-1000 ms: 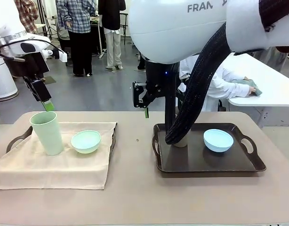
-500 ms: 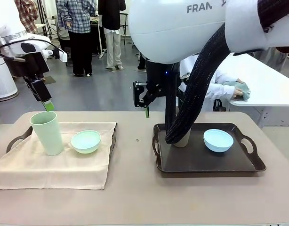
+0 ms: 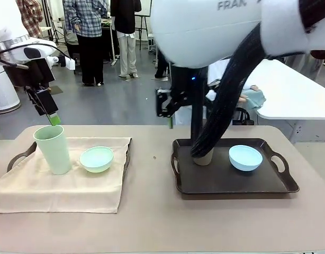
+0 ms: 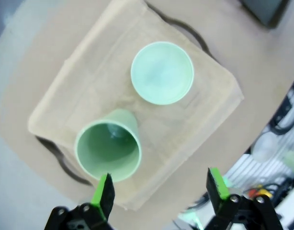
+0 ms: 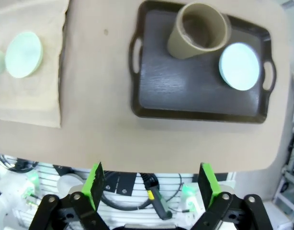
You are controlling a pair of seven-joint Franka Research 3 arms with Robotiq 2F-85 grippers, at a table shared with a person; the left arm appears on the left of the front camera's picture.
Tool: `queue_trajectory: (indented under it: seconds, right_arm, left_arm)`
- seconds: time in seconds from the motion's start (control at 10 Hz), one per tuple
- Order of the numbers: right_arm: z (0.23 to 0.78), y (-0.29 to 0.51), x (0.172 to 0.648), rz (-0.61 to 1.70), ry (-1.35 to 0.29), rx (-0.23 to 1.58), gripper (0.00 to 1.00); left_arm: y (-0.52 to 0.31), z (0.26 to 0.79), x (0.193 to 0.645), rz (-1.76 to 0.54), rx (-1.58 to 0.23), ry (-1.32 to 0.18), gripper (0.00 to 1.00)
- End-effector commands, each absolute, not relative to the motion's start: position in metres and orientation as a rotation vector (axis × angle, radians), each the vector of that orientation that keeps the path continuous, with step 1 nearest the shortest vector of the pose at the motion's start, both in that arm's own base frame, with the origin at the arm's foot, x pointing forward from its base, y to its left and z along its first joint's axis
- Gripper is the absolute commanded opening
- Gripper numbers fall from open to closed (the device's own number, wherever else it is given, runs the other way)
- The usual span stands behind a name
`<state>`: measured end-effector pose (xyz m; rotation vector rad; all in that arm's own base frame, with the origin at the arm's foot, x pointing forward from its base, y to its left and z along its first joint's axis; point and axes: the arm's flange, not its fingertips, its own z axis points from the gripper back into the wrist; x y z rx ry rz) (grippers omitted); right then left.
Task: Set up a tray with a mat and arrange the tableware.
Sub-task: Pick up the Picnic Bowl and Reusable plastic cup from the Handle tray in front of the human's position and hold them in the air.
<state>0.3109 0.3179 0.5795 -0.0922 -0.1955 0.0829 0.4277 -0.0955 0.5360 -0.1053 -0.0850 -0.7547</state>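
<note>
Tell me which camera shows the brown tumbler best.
The right wrist view: it looks down on the brown tumbler, showing its whole rim and inside, standing on the dark tray beside the pale blue bowl. In the front view its base peeks out; the right arm's black cable sleeve covers the rest.

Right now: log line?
left gripper open near green tumbler | right gripper open, empty | brown tumbler, blue bowl on tray
</note>
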Motion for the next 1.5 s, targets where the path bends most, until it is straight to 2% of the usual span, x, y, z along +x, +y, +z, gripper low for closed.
queue_trajectory:
  seconds: [0.0,0.4,0.5,0.6,0.9,1.0,1.2,1.4]
  right_arm:
    - [0.589,0.219,0.296,0.039,-0.182,-0.026,1.00]
    - [0.587,0.078,0.293,-0.155,-0.096,0.040,1.00]
    - [0.584,0.062,0.294,-0.214,-0.088,0.044,1.00]
    - [0.594,0.090,0.291,-0.112,-0.114,0.012,1.00]
    - [0.590,0.069,0.290,-0.158,-0.106,0.006,1.00]
    - [0.578,0.055,0.298,-0.139,-0.054,0.078,1.00]
    - [0.566,-0.009,0.303,-0.126,-0.032,0.366,1.00]
    - [0.553,-0.059,0.294,-0.140,-0.065,0.610,1.00]
  left_arm:
    - [-0.087,0.542,0.401,-0.546,-0.067,-0.038,1.00]
    - [-0.056,0.549,0.397,-0.398,-0.074,-0.007,1.00]
    - [-0.052,0.550,0.399,-0.392,-0.075,0.001,1.00]
    - [-0.061,0.551,0.396,-0.443,-0.083,-0.023,1.00]
    - [-0.055,0.550,0.397,-0.431,-0.087,-0.017,1.00]
    - [-0.042,0.548,0.406,-0.375,-0.152,-0.031,1.00]
    - [-0.006,0.551,0.401,-0.313,-0.279,-0.041,1.00]
    - [0.038,0.547,0.398,-0.293,-0.464,-0.095,1.00]
